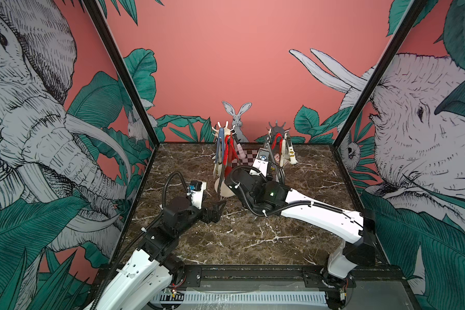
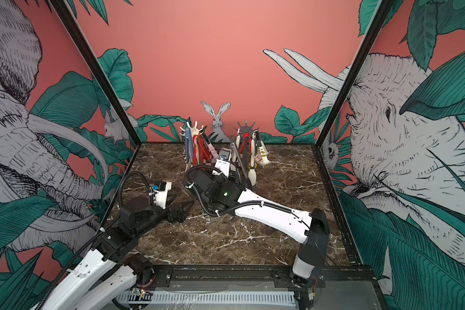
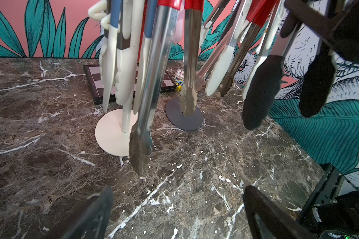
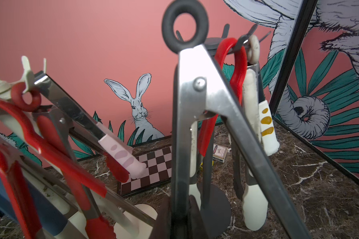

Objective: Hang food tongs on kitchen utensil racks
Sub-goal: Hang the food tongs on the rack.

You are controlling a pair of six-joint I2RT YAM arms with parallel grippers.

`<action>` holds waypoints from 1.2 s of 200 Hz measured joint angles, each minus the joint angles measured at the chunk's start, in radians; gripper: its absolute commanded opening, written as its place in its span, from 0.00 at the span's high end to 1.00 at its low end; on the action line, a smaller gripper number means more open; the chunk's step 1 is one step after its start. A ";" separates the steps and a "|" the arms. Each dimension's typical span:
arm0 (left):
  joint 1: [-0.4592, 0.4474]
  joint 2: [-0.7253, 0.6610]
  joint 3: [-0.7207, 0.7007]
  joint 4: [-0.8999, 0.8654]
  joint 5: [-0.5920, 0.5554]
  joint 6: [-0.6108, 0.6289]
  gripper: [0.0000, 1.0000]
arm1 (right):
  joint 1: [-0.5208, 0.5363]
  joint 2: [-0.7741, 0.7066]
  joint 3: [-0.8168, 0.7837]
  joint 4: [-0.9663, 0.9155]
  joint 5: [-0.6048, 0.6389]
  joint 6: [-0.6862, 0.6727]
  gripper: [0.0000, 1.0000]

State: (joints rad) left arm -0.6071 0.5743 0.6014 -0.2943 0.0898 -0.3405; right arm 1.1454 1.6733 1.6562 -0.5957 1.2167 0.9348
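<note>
Two kitchen utensil racks stand at the back of the table: a cream one [image 1: 224, 130] and a dark grey one [image 1: 277, 128], each with several food tongs hanging from its prongs. My right gripper [image 4: 178, 207] is shut low on one arm of steel tongs [image 4: 197, 82] with black tips [image 3: 259, 91], held upright beside the dark rack. Their black ring [image 4: 184, 24] stands level with the dark crown, and a prong shows through it. My left gripper [image 3: 178, 192] hangs open and empty just above the table, in front of the cream rack's base [image 3: 112, 132].
A checkered board [image 4: 151, 167] and a small box [image 4: 219, 153] lie behind the racks by the back wall. Printed walls with black posts [image 1: 341, 134] close in both sides. The right forearm [image 1: 320, 214] stretches across the table's right half.
</note>
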 measured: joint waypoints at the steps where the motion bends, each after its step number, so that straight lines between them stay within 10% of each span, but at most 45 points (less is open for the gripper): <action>1: 0.000 0.000 0.000 0.000 0.000 0.000 0.01 | 0.000 -0.001 -0.001 0.000 0.000 0.001 1.00; 240: 0.000 0.021 0.000 0.000 0.001 -0.007 0.01 | -0.085 -0.018 -0.031 0.058 -0.084 -0.011 1.00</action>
State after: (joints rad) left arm -0.6071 0.5953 0.6014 -0.2939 0.0906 -0.3477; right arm 1.0599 1.6550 1.6257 -0.5381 1.1332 0.9234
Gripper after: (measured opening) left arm 0.991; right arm 0.103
